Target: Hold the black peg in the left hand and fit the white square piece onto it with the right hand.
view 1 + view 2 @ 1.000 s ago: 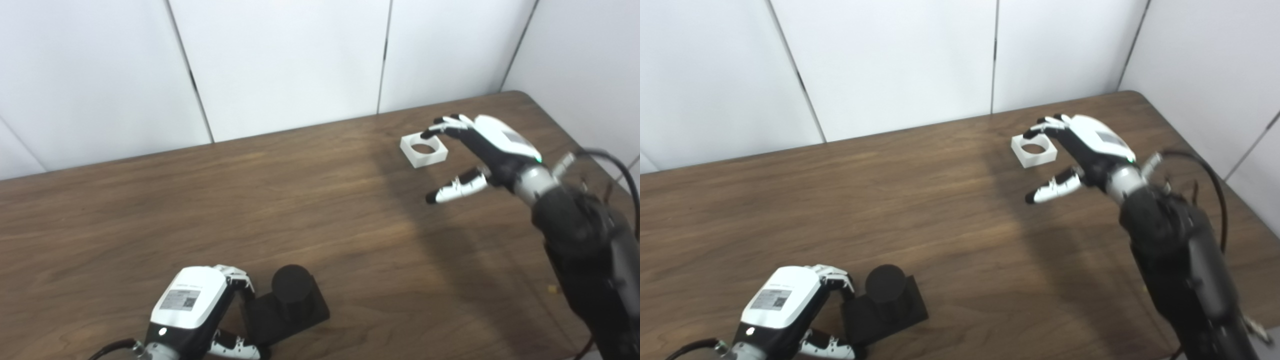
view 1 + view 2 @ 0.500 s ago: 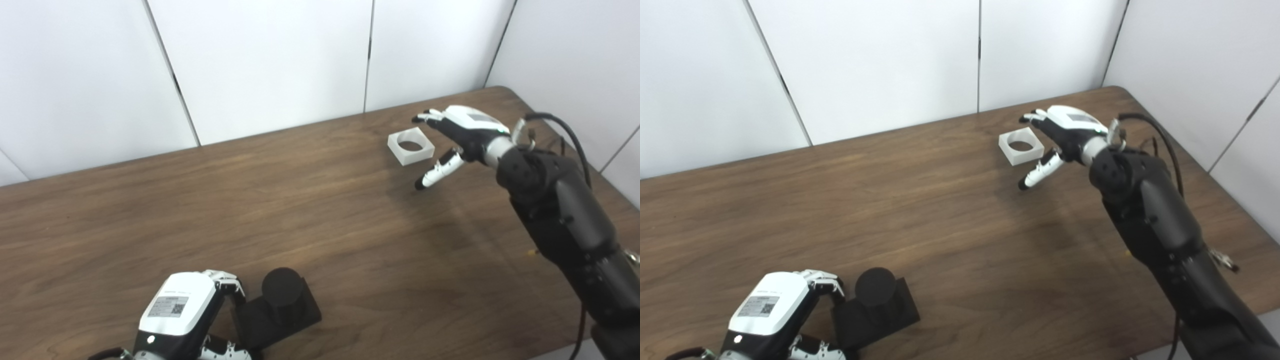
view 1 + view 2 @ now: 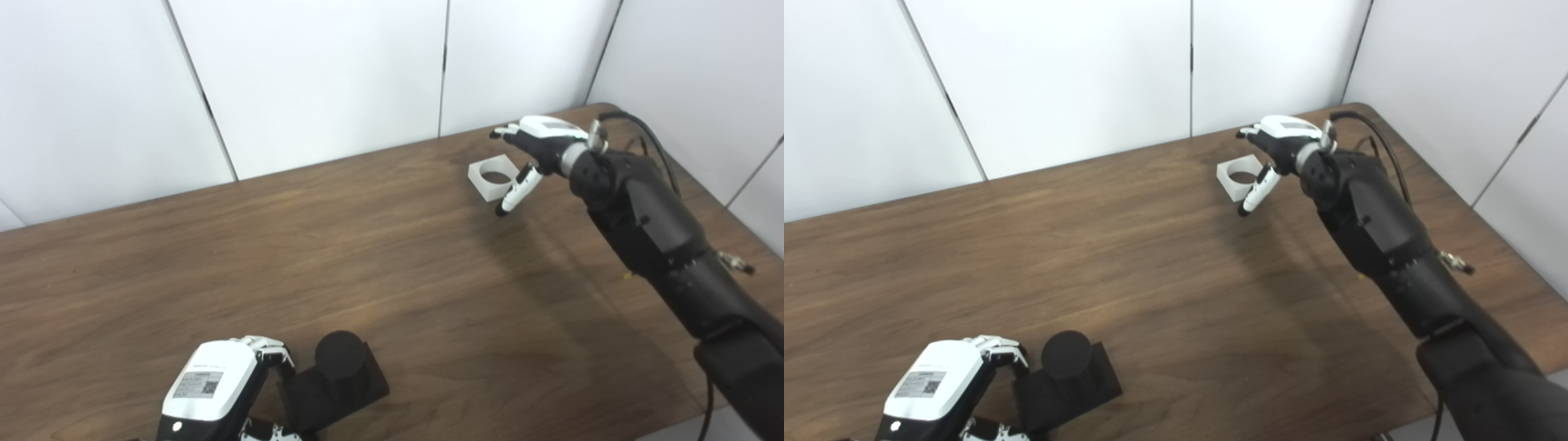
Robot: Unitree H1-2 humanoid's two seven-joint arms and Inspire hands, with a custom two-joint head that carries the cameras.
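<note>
Left eye view shows a dark wood-grain table point(image 3: 184, 257) running up to white wall panels point(image 3: 318, 73), with the right arm point(image 3: 649, 226) stretching across from the lower right toward the far corner. At the near edge sits the black peg point(image 3: 339, 358), a short upright cylinder with its axis vertical, rising from a flat square black base point(image 3: 361, 392) turned slightly askew to the table edge. The left hand point(image 3: 214, 392) lies just left of that base, its fingers point(image 3: 269, 349) curled toward the base's far-left corner and its thumb below; whether it truly grips the base cannot be told, as the lower hand is cut off by the picture's bottom edge. Far across the table the white square piece point(image 3: 490, 177) lies flat, its round hole facing up. The right hand point(image 3: 539, 147) hovers spread wide over the piece's right side, holding nothing, fingers point(image 3: 505, 131) reaching past its far edge and thumb point(image 3: 514, 196) pointing down in front of its near right corner; contact cannot be made out.
</note>
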